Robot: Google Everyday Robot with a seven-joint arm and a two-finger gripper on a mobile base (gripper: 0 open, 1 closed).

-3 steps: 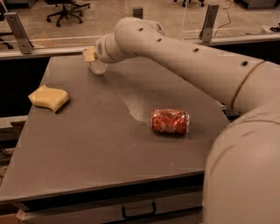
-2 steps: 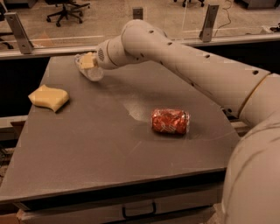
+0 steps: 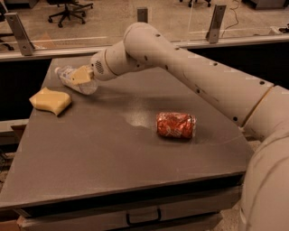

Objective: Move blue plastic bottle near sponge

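The table (image 3: 90, 158) fills most of the view: a grey flat top, its right corner hidden behind the robot and its front edge showing a drawer handle (image 3: 142, 219) below.

The arm (image 3: 203, 76) enters from the lower right, where its bulk is cut off by the frame edge. It reaches across the far half of the table to the back left. Its wrist covers the part of the table beneath it.

Behind the table are three upright posts; the left post (image 3: 18, 28) is the clearest. A chair (image 3: 67, 10) stands on the floor beyond, its top cut off.

The can (image 3: 176, 125), red and crushed, lies on its side right of centre, well apart from everything else.

The sponge (image 3: 49, 100), pale yellow with wavy edges, lies at the left edge of the table.

The bottle (image 3: 65, 76) lies tilted at the back left, cap (image 3: 57, 70) pointing left and away. It is just beyond the sponge, near it but not touching. Whether it rests on the table or is just above cannot be told. Its middle is partly hidden by the gripper.

The gripper (image 3: 80, 77) is at the back left, opening around the bottle's body. One tan finger (image 3: 82, 73) shows across the near side of the bottle; the other is hidden behind it.
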